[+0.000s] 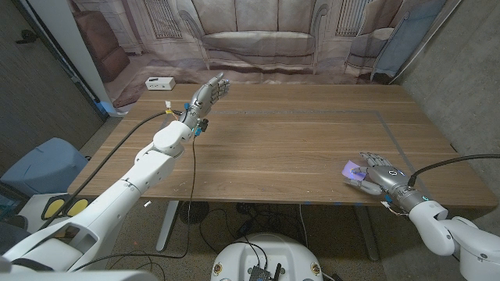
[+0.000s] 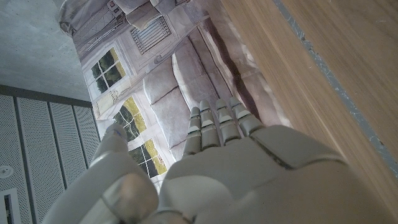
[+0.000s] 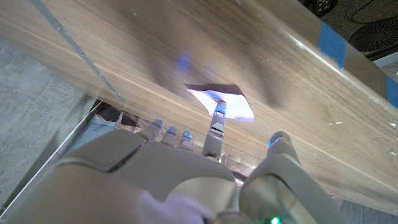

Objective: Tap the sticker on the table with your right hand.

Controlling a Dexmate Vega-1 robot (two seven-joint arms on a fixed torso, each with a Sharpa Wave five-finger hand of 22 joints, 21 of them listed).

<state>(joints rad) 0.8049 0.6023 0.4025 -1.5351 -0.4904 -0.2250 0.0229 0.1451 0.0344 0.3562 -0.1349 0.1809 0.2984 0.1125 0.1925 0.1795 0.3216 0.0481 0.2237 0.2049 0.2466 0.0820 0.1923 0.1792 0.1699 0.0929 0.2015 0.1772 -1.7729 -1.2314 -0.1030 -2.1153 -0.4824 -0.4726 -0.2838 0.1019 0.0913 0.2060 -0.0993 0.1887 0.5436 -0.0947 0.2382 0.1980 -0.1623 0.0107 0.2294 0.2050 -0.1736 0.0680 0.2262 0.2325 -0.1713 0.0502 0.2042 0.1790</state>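
Starting at your left: the left hand (image 1: 207, 92) is raised above the far left part of the wooden table (image 1: 297, 148), fingers stretched out together toward the printed backdrop (image 1: 258, 35), holding nothing. A small white box (image 1: 159, 83) sits on the table's far left corner. This hand is well apart from the task's thing and has no part in the move.

Moving right across bare wood, the sticker (image 1: 355, 172) lies near the table's front right edge, a small pale purple patch. Your right hand (image 1: 376, 173) is over it, coming in from the right and slightly nearer you, fingers extended and empty. The sticker lies toward the fingertips, on the hand's left side, so the right hand is plainly the nearer one.

In the right wrist view one fingertip (image 3: 217, 113) reaches to the sticker (image 3: 233, 109), whose long axis runs roughly across the finger's line. Whether that tip actually presses the sticker or hovers just above it you cannot tell; part of the sticker is hidden under the fingers in the head view.
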